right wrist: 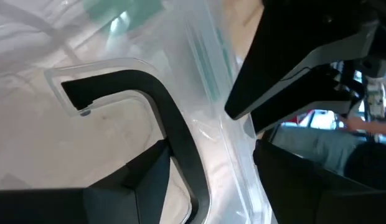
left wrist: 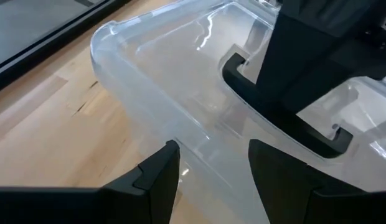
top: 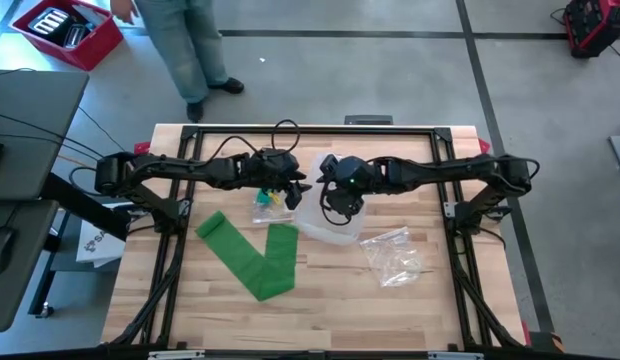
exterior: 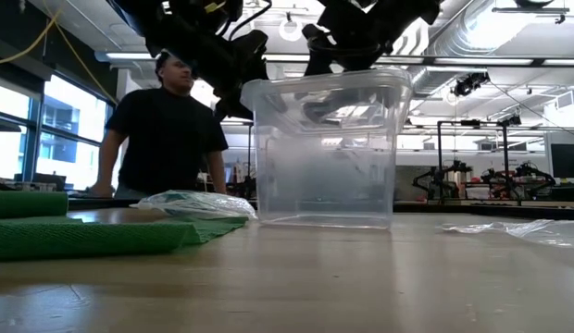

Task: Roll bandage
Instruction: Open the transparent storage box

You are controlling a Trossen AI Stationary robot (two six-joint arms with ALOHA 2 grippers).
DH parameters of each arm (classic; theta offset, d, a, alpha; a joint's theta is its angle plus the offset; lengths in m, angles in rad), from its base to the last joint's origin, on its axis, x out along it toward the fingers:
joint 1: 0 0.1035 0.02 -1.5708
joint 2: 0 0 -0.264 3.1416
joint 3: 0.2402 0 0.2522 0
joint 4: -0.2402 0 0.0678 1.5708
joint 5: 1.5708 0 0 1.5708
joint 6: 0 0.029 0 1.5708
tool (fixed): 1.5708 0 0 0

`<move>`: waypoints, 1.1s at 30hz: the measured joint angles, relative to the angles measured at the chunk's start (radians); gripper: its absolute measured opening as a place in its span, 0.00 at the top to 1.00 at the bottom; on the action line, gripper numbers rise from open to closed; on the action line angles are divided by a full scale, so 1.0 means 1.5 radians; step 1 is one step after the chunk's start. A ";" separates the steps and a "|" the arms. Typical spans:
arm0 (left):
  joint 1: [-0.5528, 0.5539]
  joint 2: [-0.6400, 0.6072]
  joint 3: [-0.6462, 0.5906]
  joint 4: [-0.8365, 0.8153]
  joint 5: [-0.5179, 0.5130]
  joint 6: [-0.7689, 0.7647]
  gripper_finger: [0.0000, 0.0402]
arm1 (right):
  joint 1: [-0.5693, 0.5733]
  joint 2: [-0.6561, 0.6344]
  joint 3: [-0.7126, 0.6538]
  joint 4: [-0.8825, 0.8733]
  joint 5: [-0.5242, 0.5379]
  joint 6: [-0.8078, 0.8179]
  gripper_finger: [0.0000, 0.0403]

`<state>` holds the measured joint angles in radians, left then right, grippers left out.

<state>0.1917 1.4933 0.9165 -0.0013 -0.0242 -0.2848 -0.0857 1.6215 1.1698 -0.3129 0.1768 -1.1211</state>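
High view, left to right. Item one: bandage (top: pixel 252 254), green, unrolled, lying folded in a V on the table (top: pixel 190 320), at its left-centre, well clear of both my claws. Low view shows the same bandage (exterior: pixel 79 236) flat along the near left edge.

Item two: small clear bag (top: pixel 268 207) with yellow and green contents, just beside my left claw.

Item three: left claw (top: pixel 295 187), hovering at the left rim of the tub (top: pixel 328 228). Left wrist view: my fingers (left wrist: pixel 157 177) stand apart, holding nothing, with the tub rim (left wrist: pixel 143 87) crossing between them.

Item four: tub, clear plastic, upright at table centre; in the low view, both arms hang above it.

Item five: right claw (top: pixel 339 208), over the tub. Right wrist view: fingers (right wrist: pixel 140 180) spread, empty, tub wall running between them.

Item six: crumpled clear bag (top: pixel 394 255), right of the tub.

Item seven: person (exterior: pixel 167 129) standing beyond the far edge.
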 joint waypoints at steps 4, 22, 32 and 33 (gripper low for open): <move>0.000 0.000 0.000 -0.005 0.000 -0.001 0.54 | 0.011 -0.011 0.000 0.009 0.032 0.032 0.45; 0.002 -0.035 0.018 -0.052 0.006 -0.012 0.54 | 0.011 -0.021 -0.001 0.029 0.063 0.134 0.45; 0.010 -0.026 0.029 -0.055 0.002 0.023 0.54 | 0.009 -0.022 -0.001 0.030 0.075 0.117 0.45; 0.010 -0.022 0.029 -0.052 0.000 0.024 0.54 | 0.009 -0.022 -0.001 0.030 0.076 0.114 0.45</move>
<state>0.2066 1.4603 0.9600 -0.0788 -0.0244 -0.2490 -0.0715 1.5887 1.1679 -0.2678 0.2905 -0.9503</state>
